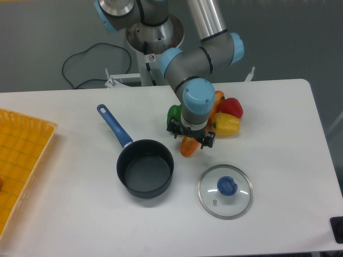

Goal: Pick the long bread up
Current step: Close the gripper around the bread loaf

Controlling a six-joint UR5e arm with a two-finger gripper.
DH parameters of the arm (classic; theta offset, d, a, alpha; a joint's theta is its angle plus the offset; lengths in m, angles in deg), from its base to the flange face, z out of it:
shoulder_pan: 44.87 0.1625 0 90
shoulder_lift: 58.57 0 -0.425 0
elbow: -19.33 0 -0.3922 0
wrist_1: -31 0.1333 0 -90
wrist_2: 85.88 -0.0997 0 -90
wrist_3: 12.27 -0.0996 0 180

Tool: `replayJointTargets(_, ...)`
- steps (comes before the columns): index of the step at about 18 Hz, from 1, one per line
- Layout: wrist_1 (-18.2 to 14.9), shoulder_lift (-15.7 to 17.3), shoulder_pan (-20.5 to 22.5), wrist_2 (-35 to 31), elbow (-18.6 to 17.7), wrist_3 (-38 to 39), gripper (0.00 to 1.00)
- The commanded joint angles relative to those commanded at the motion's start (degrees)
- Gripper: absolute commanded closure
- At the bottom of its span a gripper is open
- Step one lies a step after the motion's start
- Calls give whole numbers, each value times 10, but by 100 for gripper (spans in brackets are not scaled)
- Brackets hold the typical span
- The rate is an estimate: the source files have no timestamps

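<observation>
Right of the pot (pixel 145 168), the hand (pixel 190 138) straddled the long bread (pixel 188 146) for pickup; grip state could not be told.

peppers (pixel 228 120) crowd the long bread (pixel 188 146), pot (pixel 145 168) near its lower end

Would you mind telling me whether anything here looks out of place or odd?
Only mildly: the lid lies on the table beside the pot, not on it. Nothing looks spilled or broken. The end effector sits over the bread.
</observation>
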Motion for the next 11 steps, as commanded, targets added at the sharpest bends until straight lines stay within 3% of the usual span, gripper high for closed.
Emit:
replayJointTargets(7,0,-5,-1,-8,-1,-2,5)
replayJointTargets(11,0,-6,-2,-16,-4,-6,13)
